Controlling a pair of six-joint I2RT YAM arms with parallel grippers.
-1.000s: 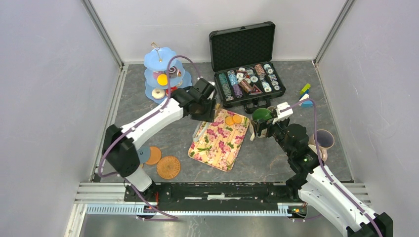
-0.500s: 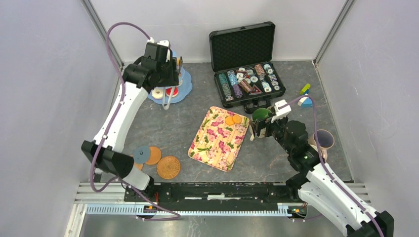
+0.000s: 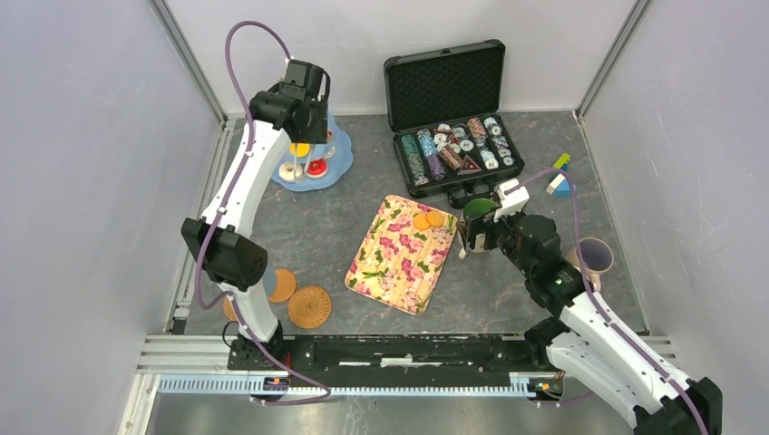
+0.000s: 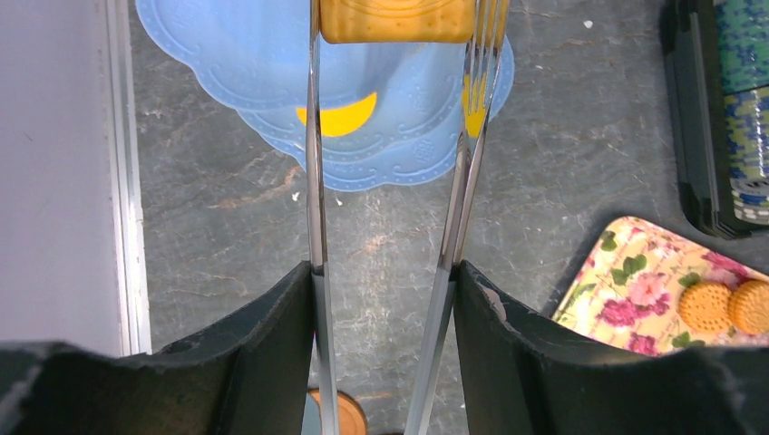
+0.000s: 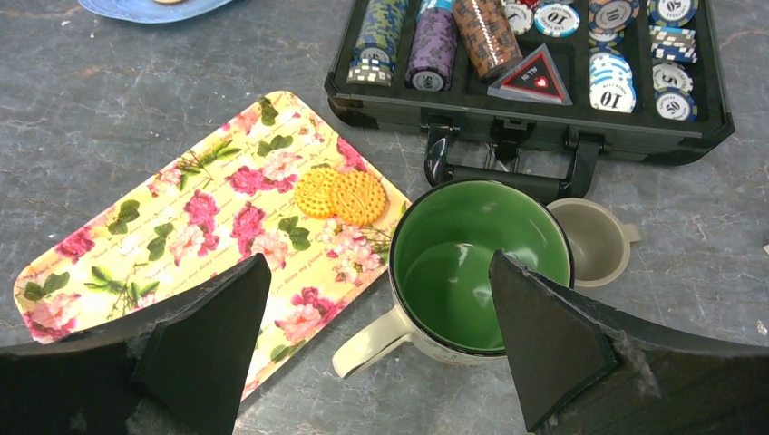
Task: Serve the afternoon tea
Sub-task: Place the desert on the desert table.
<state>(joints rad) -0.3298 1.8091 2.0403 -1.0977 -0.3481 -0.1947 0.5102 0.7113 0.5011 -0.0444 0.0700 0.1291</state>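
My left gripper [image 3: 304, 127] [image 4: 385, 281] is shut on metal tongs [image 4: 316, 181]. The tongs pinch an orange-yellow biscuit [image 4: 395, 20] above the blue tiered stand [image 3: 337, 163] [image 4: 272, 54], which carries a white donut [image 3: 290, 170], a red cake [image 3: 316, 167] and a yellow piece [image 4: 340, 113]. My right gripper [image 3: 476, 231] [image 5: 376, 263] is open, its fingers apart above the green-lined mug [image 3: 479, 210] [image 5: 472, 263], touching nothing. Two biscuits [image 3: 428, 219] [image 5: 343, 194] lie on the floral tray [image 3: 399, 258] [image 5: 136, 245].
An open black case of poker chips [image 3: 453, 154] [image 5: 544, 72] stands behind the mug, with a small beige cup [image 5: 594, 240] against its handle. A lilac mug [image 3: 594, 256] stands at right, coloured blocks [image 3: 558, 177] at back right, woven coasters [image 3: 309, 306] at front left.
My left arm has swung from the tray's far edge up to the tiered stand with the tongs and biscuit. The right arm has barely moved.
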